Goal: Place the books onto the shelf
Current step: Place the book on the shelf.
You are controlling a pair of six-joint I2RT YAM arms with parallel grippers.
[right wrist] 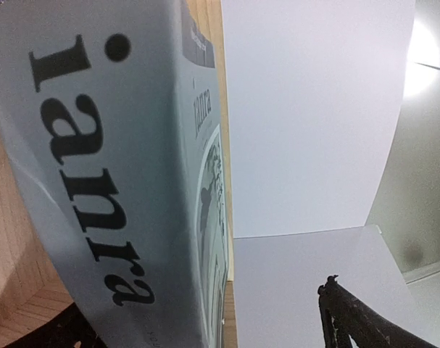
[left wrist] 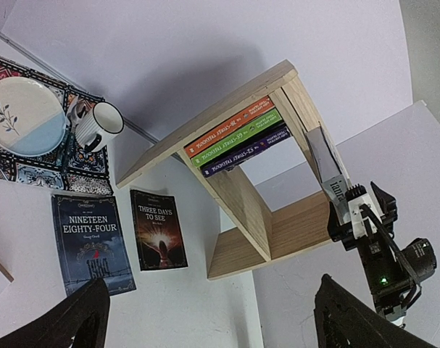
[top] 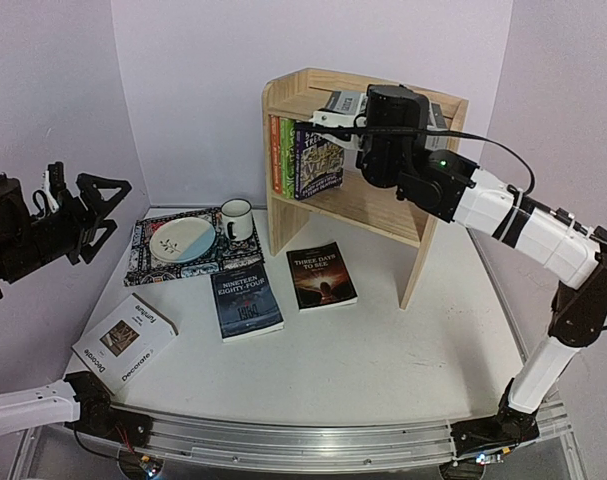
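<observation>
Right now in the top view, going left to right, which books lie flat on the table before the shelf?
Decorate → Nineteen Eighty-Four → Three Days to See → the shelf.

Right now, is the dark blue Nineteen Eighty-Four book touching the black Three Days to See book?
Apart: the top external view shows bare white table between the blue book and the black book.

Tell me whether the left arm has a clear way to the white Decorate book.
Probably yes. The left end effector hangs open, raised on the left, and the Decorate book lies flat near that arm's base with nothing on top of it. Lying flat, it may be awkward to grip.
</observation>
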